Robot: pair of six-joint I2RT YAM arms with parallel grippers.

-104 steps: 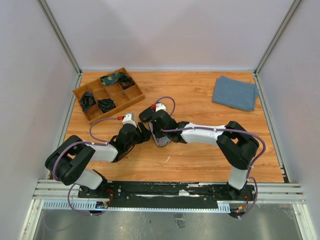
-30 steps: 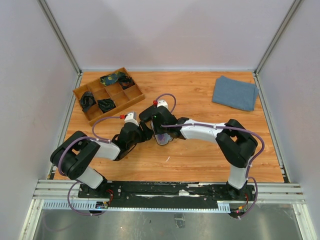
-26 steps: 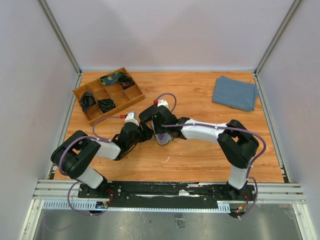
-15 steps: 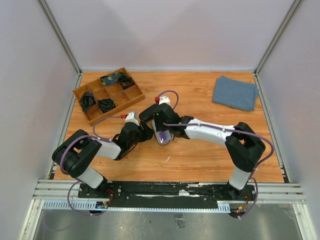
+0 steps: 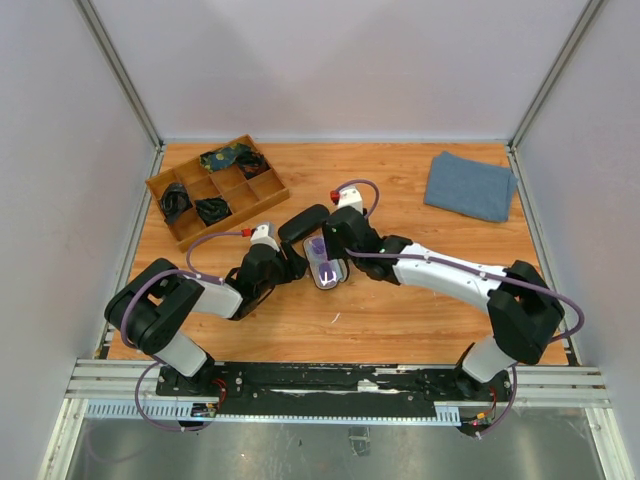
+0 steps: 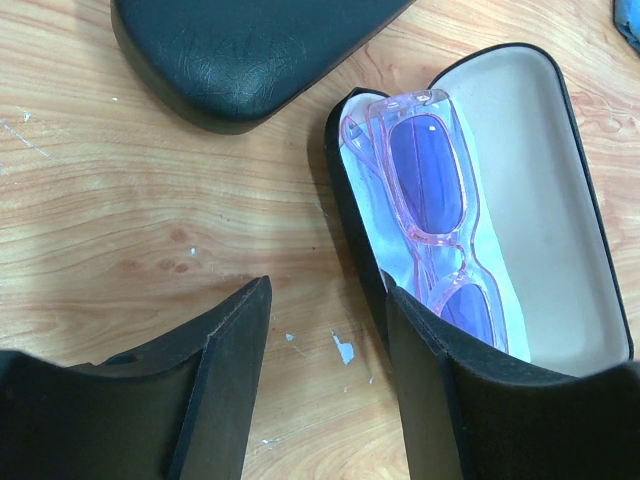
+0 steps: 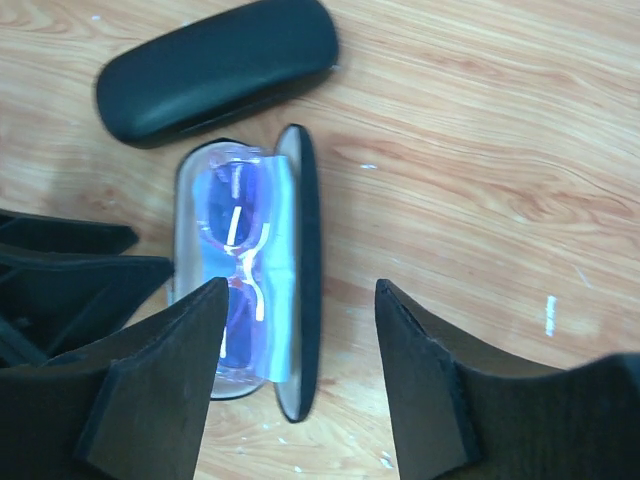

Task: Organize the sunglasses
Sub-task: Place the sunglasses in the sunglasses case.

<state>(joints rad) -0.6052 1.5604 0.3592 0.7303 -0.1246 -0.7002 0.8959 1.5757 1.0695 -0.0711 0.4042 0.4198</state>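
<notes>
The pale pink sunglasses (image 6: 430,190) lie folded on a light blue cloth (image 6: 372,215) inside an open black case (image 6: 560,180). In the top view the sunglasses (image 5: 322,262) sit mid-table between both arms. My left gripper (image 6: 328,300) is open over bare wood, its right finger beside the case's near wall. My right gripper (image 7: 300,295) hangs open above the case's raised lid (image 7: 308,250), holding nothing. A closed black case (image 5: 303,222) lies just behind the open one.
A wooden divided tray (image 5: 262,195) with dark items in some compartments stands at the back left. A folded blue-grey cloth (image 5: 470,185) lies at the back right. Enclosure walls surround the table.
My right gripper has opened wider and drawn back to the right, uncovering the open case and the pink sunglasses in the top view. The left arm has stayed put.
</notes>
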